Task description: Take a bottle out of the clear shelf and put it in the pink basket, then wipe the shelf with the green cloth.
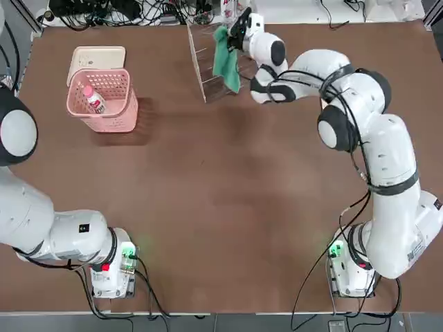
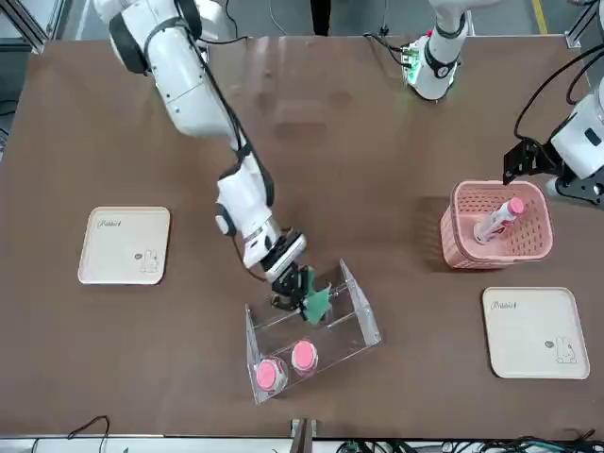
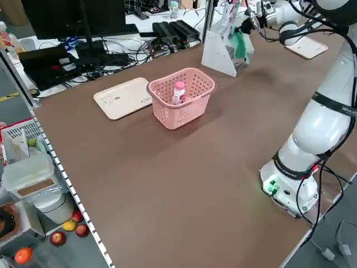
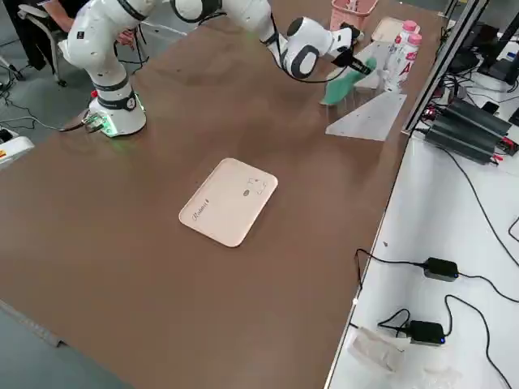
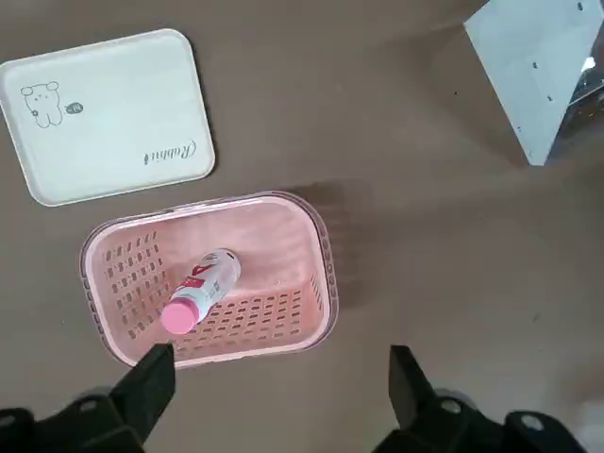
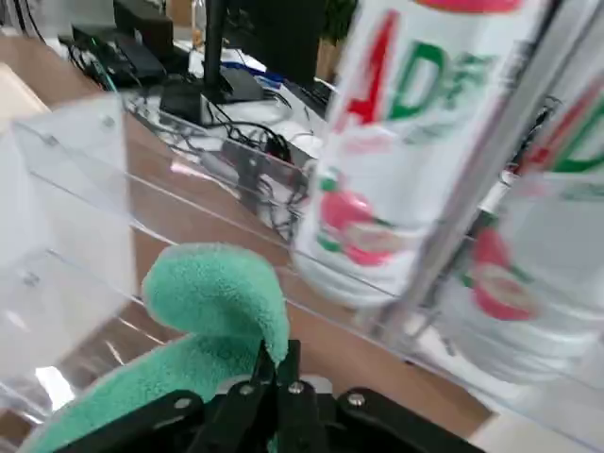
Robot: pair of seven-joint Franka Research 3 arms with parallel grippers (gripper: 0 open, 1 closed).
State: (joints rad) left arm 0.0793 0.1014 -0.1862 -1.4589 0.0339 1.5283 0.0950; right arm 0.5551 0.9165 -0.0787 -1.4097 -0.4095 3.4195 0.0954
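Currently, the right hand (image 6: 280, 363) is clamped on the green cloth (image 6: 212, 326) at the clear shelf (image 2: 307, 330), whose lower part holds 2 bottles (image 2: 304, 356). The left hand (image 5: 283, 377) stands with its fingers apart near the pink basket (image 5: 212, 278). Inside the basket, 1 white bottle (image 5: 203, 291) with a pink cap leans at a tilt.

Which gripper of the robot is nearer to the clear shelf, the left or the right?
The right. The right gripper is at the clear shelf, holding the green cloth; the left gripper is beside the pink basket, away from the shelf.
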